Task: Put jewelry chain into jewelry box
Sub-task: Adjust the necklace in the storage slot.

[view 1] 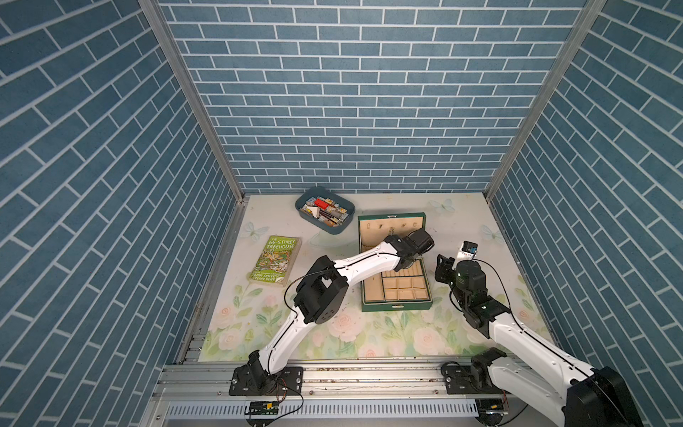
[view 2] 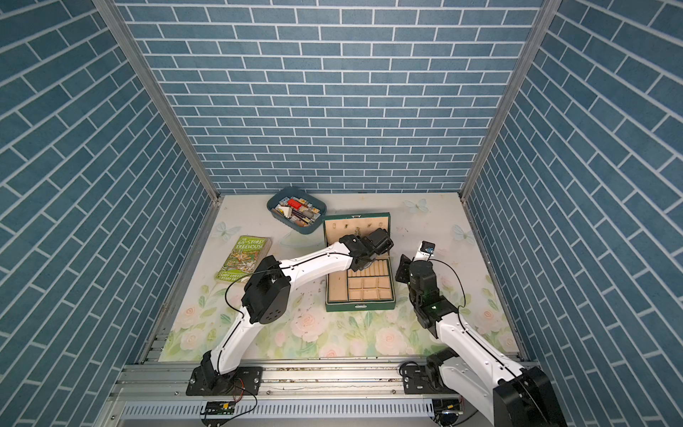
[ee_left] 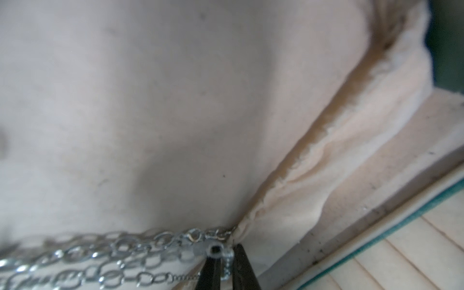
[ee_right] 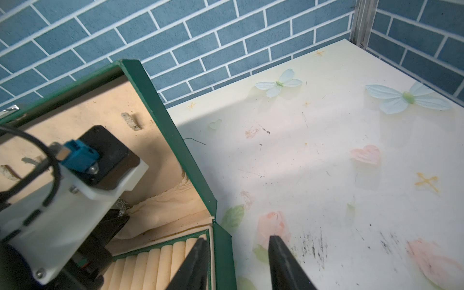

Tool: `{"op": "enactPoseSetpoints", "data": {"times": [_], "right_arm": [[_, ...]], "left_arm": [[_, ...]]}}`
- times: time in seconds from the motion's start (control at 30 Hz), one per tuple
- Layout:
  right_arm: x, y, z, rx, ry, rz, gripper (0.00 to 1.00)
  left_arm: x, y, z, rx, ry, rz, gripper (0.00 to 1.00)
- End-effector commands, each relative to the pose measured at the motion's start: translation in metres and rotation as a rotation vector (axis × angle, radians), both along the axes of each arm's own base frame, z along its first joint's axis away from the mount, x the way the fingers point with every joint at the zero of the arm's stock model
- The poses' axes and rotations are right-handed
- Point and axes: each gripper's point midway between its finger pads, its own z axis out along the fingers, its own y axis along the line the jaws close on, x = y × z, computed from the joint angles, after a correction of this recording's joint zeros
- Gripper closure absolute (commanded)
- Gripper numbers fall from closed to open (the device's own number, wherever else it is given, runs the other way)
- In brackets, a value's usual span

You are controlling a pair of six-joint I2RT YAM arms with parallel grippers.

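Only the left wrist view shows the left hand [ee_left: 222, 270] pinching the jewelry chain [ee_left: 120, 253]

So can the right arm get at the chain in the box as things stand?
Probably not cleanly: the chain lies by the box lid's pouch, with the left hand shut on it and blocking the way. The right hand hovers open at the box's side.

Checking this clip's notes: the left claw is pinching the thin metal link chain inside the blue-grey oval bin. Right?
Not the bin. The left wrist view shows the left claw pinching the thin metal link chain against the beige lining inside the dark green hinged jewelry box.
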Motion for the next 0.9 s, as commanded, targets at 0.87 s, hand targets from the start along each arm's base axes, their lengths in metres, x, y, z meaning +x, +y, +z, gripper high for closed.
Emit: {"op": "enactPoseSetpoints", "data": {"times": [0.87], "right_arm": [[0.002, -0.003, 0.02, 0.008, -0.057, -0.012, 0.56]], "left_arm": [[-0.024, -0.005, 0.031, -0.058, 0.006, -0.035, 1.0]]}}
